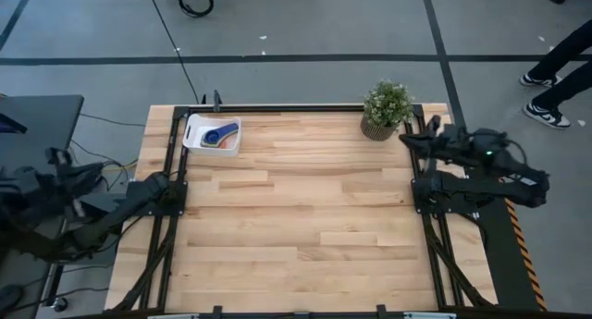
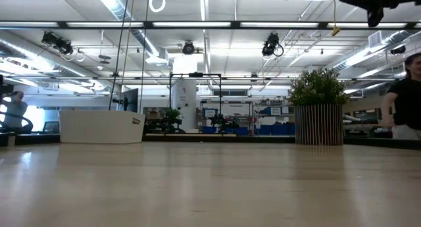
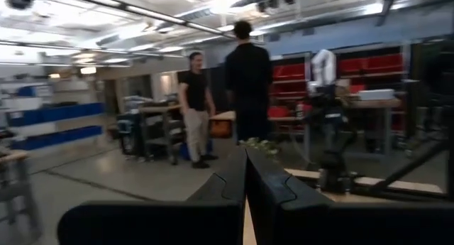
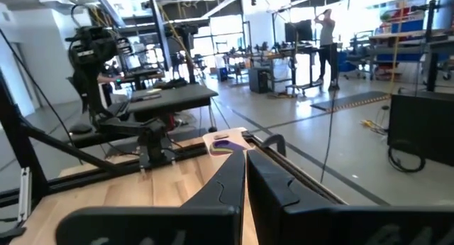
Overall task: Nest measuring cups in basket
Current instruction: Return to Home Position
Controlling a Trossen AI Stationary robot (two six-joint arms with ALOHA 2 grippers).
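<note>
Grippers first: your left gripper sits at the tabletop's left edge, its two fingers pressed together on nothing. Your right gripper mirrors it at the right edge, likewise clenched and empty. Both arms are folded high beside their frames, which I read as the parked pose: they are carrying nothing yet, so they stand out of the work area.

Between them the tabletop runs as bare wood through the middle. Farther on, at the far left corner, the basket stands close against the frame rail. The measuring cups lie inside it as one stack, a blue cup uppermost. The lower cups are mostly hidden, so you cannot count them from here. Nesting is what lets the set fit a bin this small, and I judge the job itself not yet started.

The potted plant stands at the far right corner, well apart from the basket and no part of the work. Beyond the tabletop, two people stand on the shop floor, clear of both arms.
</note>
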